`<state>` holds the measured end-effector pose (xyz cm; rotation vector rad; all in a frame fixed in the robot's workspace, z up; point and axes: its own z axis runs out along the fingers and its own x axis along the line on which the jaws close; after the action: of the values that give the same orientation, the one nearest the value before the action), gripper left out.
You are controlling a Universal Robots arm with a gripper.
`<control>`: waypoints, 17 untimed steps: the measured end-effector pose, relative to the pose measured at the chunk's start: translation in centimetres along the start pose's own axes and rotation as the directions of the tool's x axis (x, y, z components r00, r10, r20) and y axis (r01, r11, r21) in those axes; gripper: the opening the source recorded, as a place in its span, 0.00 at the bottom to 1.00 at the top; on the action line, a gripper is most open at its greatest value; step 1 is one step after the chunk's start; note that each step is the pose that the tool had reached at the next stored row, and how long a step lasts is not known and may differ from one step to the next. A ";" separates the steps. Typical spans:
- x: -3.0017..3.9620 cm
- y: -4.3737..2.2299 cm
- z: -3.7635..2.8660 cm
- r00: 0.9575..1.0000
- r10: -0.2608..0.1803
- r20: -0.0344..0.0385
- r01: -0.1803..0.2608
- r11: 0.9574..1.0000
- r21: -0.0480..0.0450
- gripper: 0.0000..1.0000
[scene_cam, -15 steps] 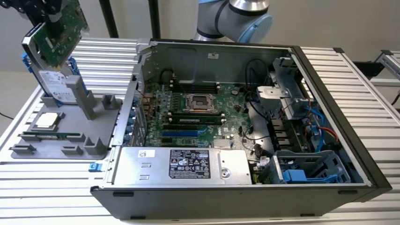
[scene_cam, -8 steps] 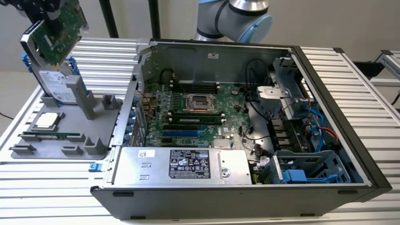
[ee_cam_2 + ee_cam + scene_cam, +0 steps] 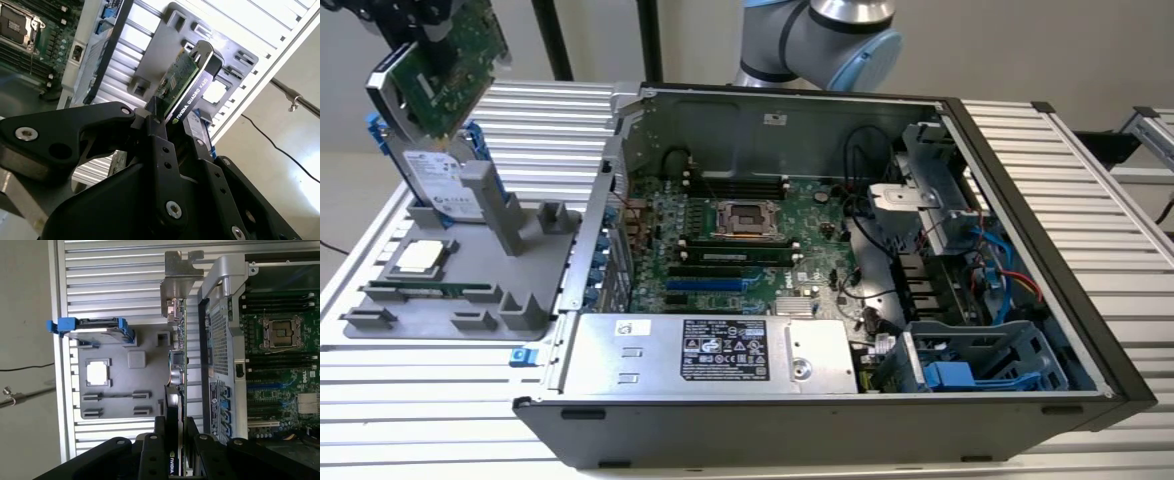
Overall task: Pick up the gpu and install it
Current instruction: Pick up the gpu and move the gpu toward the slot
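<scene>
Aloft, gpu [image 3: 458,55] in pincer [image 3: 176,430]; hard drive [image 3: 95,331] (blue-framed) in grey tray [image 3: 147,382]

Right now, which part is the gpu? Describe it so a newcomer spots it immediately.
On the exterior view's left of the open computer case sits a grey tray. Above it, the gripper holds the gpu clamped: a green board with silver bracket, unlike the blue-framed hard drive standing below.

I see the open computer case [image 3: 827,430] lying on the slatted table [image 3: 1107,180], motherboard [image 3: 720,260] facing up, processor socket [image 3: 744,217] near its middle, and power supply [image 3: 707,352] at one wall. At the exterior view's left, a grey fixture [image 3: 467,265] carries an upright blue-framed hard drive [image 3: 440,185], a processor chip [image 3: 423,257] and a memory stick [image 3: 434,291].
</scene>
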<state>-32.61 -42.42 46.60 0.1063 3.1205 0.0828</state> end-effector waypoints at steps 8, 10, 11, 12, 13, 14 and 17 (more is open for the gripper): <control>-1.26 0.08 0.14 1.000 0.000 0.000 0.000 1.000 0.001 0.00; -1.70 0.10 0.24 1.000 0.000 0.000 0.000 1.000 0.001 0.00; -1.92 0.12 0.29 1.000 0.000 0.000 0.000 1.000 0.001 0.00; -2.13 0.13 0.34 1.000 0.000 0.000 0.000 1.000 0.001 0.00; -2.34 0.14 0.38 1.000 0.000 0.000 0.000 1.000 0.001 0.00; -2.53 0.15 0.43 1.000 0.000 0.000 0.000 1.000 0.001 0.00; -3.07 0.18 0.53 1.000 0.000 0.000 0.000 1.000 0.001 0.00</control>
<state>-29.53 -42.42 46.14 0.1062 3.1205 0.0811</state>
